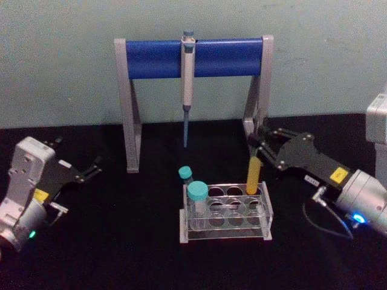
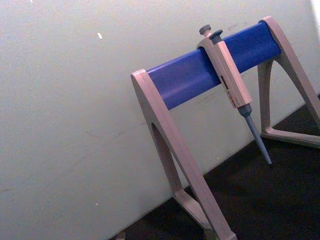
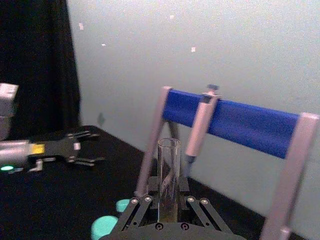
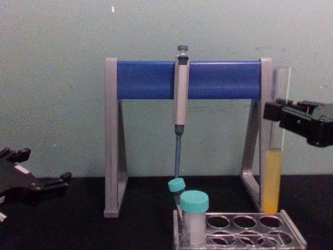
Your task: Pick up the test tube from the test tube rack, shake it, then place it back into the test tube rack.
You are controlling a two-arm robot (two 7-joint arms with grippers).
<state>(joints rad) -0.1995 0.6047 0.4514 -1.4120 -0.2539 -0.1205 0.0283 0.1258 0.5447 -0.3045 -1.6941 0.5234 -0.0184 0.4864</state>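
A clear test tube rack (image 1: 227,233) sits on a black surface (image 1: 121,254). The test tube (image 1: 254,175) stands upright at the rack's back right hole, its yellow-orange liquid filling the lower part. Seen from the chest, the tube's rounded end sits level with the rack's top; whether it rests inside the hole cannot be told. The right gripper (image 1: 257,145) reaches in from the rack's right side. Its jaws are clenched on the tube's clear glass, above the liquid line and below the open mouth, so the tube runs straight through the gap between them. In the right wrist view the empty upper glass rises just past the jaws. Two short teal-capped tubes (image 1: 197,199) stand in holes at the rack's left end. Behind the rack stands a grey-legged stand with a blue bar (image 1: 193,57), a grey pipette (image 1: 188,78) hanging from it. The left gripper (image 1: 97,168) hovers well to the rack's left, jaws released, grasping nothing.
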